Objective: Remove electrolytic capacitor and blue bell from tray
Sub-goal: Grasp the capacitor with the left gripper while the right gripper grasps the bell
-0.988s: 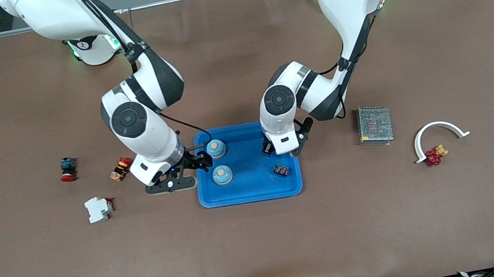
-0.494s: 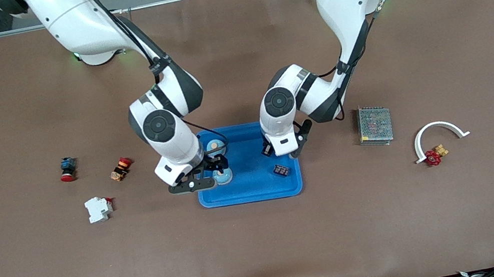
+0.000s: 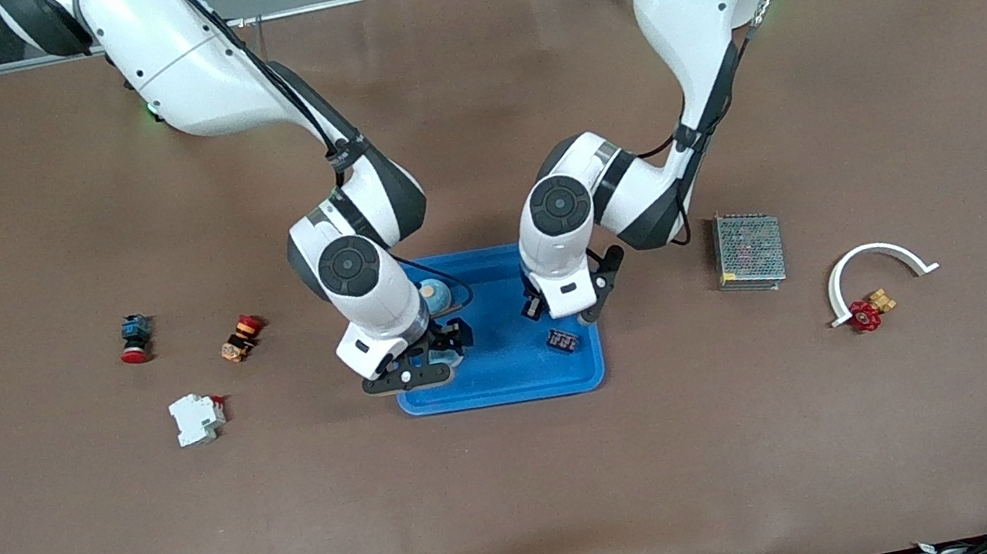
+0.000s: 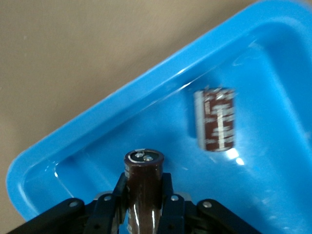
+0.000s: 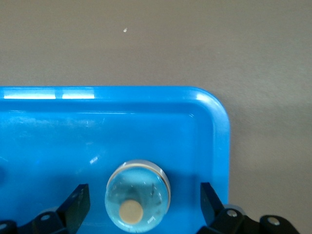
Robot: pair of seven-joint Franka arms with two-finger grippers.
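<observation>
Holding: left end effector (image 4: 144, 207) grips capacitor (image 4: 143, 183) over tray (image 3: 513, 385).
Tray: two bells (image 3: 435, 295), loose capacitor (image 3: 563, 340).
Right end effector (image 5: 144, 204): spread wide around bell (image 5: 138, 193).

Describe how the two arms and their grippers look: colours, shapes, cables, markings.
Both arms have glossy white rounded shells with black joint bands and round dark grey caps at the wrists. A thin black cable runs along each forearm. The left gripper and the right gripper have black fingers with silver screws. Green light glows near the bases.

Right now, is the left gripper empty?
No: in the left wrist view the left gripper is shut on a capacitor over the tray.
</observation>
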